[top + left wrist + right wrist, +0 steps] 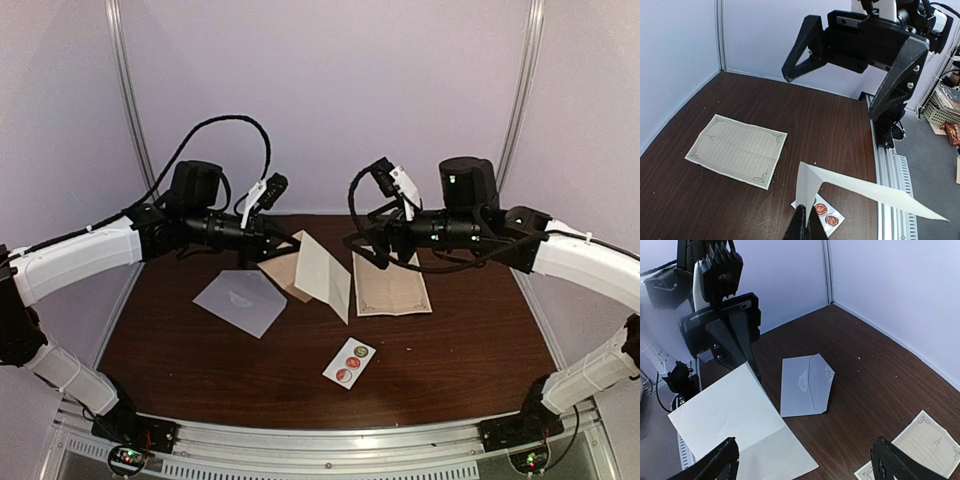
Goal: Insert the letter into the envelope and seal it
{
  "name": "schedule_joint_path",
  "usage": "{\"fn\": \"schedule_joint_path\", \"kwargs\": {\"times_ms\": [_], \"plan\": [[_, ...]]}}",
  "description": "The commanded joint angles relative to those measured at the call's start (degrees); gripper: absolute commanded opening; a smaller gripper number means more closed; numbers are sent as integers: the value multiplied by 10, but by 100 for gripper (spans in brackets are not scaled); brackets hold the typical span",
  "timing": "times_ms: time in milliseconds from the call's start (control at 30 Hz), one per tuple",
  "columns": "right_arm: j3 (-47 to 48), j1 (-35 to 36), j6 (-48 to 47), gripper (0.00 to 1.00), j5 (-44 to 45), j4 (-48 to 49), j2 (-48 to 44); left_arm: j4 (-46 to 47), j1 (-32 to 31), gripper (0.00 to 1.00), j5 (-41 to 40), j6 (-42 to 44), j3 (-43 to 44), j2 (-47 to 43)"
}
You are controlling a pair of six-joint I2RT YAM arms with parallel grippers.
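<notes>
Two tools face each other: the left tool (802, 225) pinches a folded cream sheet (735, 415) aloft, probably to pass it; the right tool (807, 460) gapes, empty. The envelope (240, 302) lies flat on the surface (450, 370), left.

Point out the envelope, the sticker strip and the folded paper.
envelope (240, 302): top external view, centre of its face.
sticker strip (349, 363): top external view, middle of the strip.
folded paper (730, 415): right wrist view, its broad panel.

High rear overview; wrist cameras facing inward, seemingly near, sharing table (450, 350)
</notes>
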Motion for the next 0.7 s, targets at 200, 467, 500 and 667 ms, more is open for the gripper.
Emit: {"fn": "schedule_joint_path", "kwargs": {"times_ms": [200, 467, 500, 667], "plan": [[103, 44, -79, 68, -69, -122, 95, 11, -2, 0, 56, 19, 4, -3], [158, 46, -100, 44, -129, -174, 140, 9, -3, 0, 76, 21, 4, -3], [162, 46, -102, 41, -137, -178, 144, 9, -3, 0, 80, 21, 4, -3], [188, 48, -112, 29, -169, -197, 168, 8, -3, 0, 93, 21, 5, -3]]}}
